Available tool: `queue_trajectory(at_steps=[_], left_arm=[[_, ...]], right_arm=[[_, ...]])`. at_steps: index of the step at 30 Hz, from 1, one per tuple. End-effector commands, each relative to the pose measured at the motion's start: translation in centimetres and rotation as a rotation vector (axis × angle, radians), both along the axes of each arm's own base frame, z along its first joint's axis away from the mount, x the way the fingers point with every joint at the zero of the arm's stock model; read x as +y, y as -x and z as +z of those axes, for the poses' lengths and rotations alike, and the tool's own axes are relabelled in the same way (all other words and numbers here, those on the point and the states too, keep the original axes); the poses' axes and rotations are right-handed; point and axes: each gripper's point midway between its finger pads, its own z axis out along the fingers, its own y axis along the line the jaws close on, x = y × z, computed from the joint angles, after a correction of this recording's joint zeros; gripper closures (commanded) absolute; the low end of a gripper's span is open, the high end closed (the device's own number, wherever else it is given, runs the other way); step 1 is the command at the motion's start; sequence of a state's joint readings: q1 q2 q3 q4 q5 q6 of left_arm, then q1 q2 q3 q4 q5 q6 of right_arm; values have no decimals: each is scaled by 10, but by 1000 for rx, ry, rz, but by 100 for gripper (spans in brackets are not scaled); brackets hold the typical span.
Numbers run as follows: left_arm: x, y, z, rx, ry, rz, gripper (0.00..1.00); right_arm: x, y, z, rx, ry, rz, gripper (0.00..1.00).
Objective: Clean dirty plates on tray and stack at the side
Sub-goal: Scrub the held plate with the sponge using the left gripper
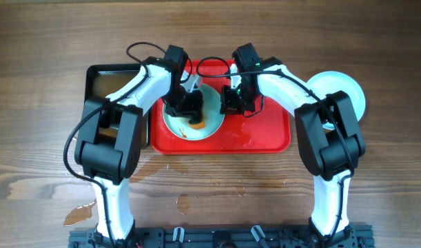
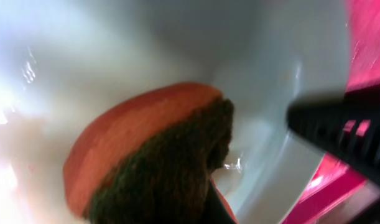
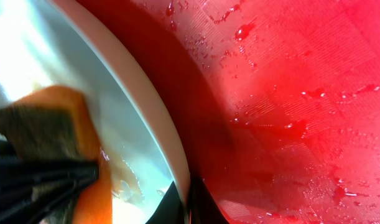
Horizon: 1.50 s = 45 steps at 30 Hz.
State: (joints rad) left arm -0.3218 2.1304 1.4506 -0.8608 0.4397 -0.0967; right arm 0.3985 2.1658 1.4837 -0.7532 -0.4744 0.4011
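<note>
A pale plate with orange-brown streaks lies on the left half of the red tray. My left gripper is shut on an orange sponge with a dark green scouring face and presses it onto the plate. In the left wrist view the sponge fills the middle against the plate, with the tray at the right. My right gripper is shut on the plate's right rim. In the right wrist view the rim runs between the jaws. Clean plates sit off the tray at the right.
A black tray of brownish water stands left of the red tray. The red tray's floor is wet with droplets. Water puddles lie on the wooden table near the front left.
</note>
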Motion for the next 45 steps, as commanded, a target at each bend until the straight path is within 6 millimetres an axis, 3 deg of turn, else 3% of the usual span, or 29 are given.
queue_trajectory(at_steps=[1,4,10,12,17,22,25,27,30,32,35,38,41,45], left_arm=[[49,-12,-54,12,-339,316,96],[83,-15,-54,-13,-528,504,96],[103,41,-45,183,-667,427,96],[89,56,-42,254,-570,270,96],[13,74,-23,291,-23,-126,96],[-6,51,-29,153,39,-176,96],[-27,24,-32,3,79,-209,96],[-30,14,-35,-58,60,-222,96],[-17,5,-41,-92,-21,-218,96],[-3,-6,-46,-102,-110,-125,96],[32,-31,-52,-104,-273,182,96],[65,-39,-54,-81,-364,386,96],[90,-22,-55,11,-440,464,96],[108,43,-44,255,-570,409,96]], right_arm=[[-12,1,-22,28,70,-27,96],[-12,1,-22,27,70,-26,96],[-12,1,-22,27,69,-26,96],[-12,1,-22,27,69,-27,96],[-12,1,-22,27,69,-27,95],[-12,1,-22,27,69,-27,96],[-12,1,-22,27,69,-27,96],[-12,1,-22,27,70,-27,96],[-13,1,-22,26,72,-27,96],[-13,1,-22,26,72,-27,96],[-13,1,-22,27,72,-28,96],[-13,1,-22,27,73,-27,96],[-13,1,-22,26,72,-27,96],[-13,1,-22,26,72,-27,96]])
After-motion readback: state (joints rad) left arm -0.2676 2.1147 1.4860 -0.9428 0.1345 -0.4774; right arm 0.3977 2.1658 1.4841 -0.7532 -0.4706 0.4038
